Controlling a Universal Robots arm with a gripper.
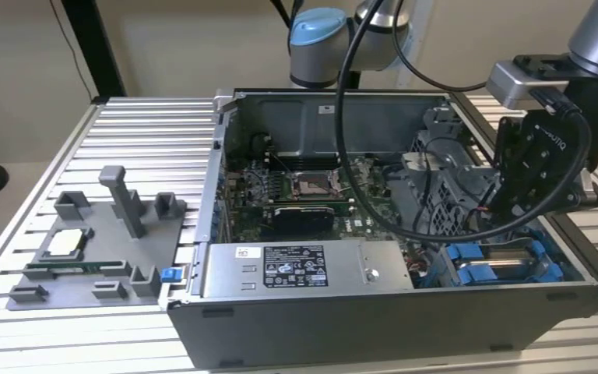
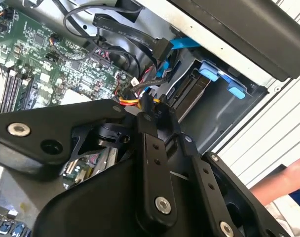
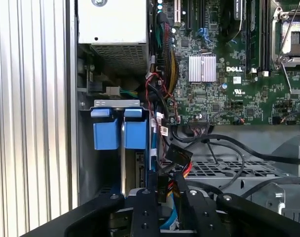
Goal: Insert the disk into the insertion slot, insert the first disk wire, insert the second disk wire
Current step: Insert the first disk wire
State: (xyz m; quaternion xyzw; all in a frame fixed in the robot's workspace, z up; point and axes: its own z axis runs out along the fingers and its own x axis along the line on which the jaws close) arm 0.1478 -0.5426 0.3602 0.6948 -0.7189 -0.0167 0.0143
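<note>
- The disk (image 2: 192,93) stands on edge inside the insertion slot (image 2: 216,121), its long axis running into it.
- It looks like a dark slab in a blue frame.
- The gripper (image 3: 172,197) clamps a red-yellow disk wire (image 3: 165,187).

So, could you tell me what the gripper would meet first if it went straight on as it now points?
Probably the black cable connector just ahead of the gripper; the green motherboard lies off to the side. Depth is unclear, so that is a guess.

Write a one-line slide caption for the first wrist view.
Tool poised at a black wire connector beside the blue-railed insertion slot.
</note>
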